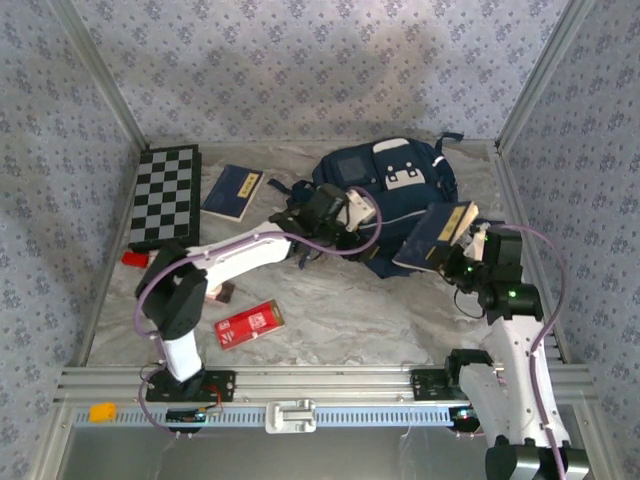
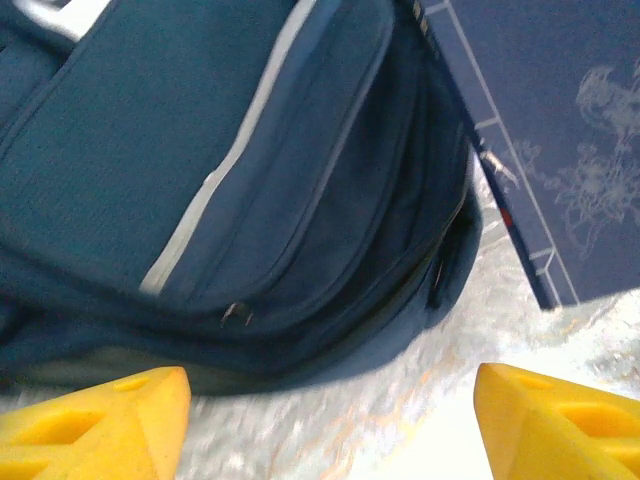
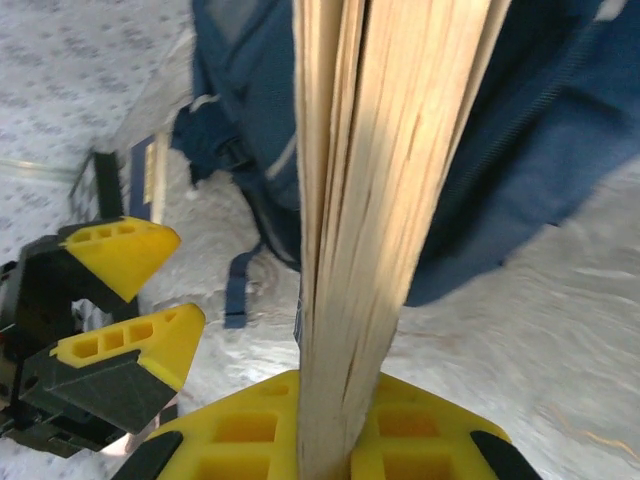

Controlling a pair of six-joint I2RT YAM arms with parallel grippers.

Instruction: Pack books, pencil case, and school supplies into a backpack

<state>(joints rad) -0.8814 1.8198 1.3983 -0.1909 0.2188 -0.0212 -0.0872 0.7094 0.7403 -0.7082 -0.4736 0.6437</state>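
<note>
**A:** What is the right claw [image 1: 468, 243] doing?

**B:** It's pressed onto a navy book [image 3: 380, 200], pinching it by the page edge. The book is held up on edge at the right, near side of the backpack [image 1: 395, 185].

**A:** How will that book handle?

**B:** Light and thin, I judge, but floppy. A pinch at one edge lets the free corner sag, and a smooth cover may slip. A hold nearer the spine would be stiffer.

**A:** And the left claw [image 2: 325, 435]?

**B:** Spread wide and holding nothing, just beside the backpack's zipped side. The fabric looks soft and likely to collapse, so the rim by the zip is where to take it.

**A:** And the rest?

**B:** A second navy book [image 1: 232, 192] lies flat at far left, beside the chequered board [image 1: 165, 195]. The pencil case [image 1: 250, 323] lies near left on the surface [image 1: 380, 310]. It looks rigid, so I'd grip it across its short sides.
</note>
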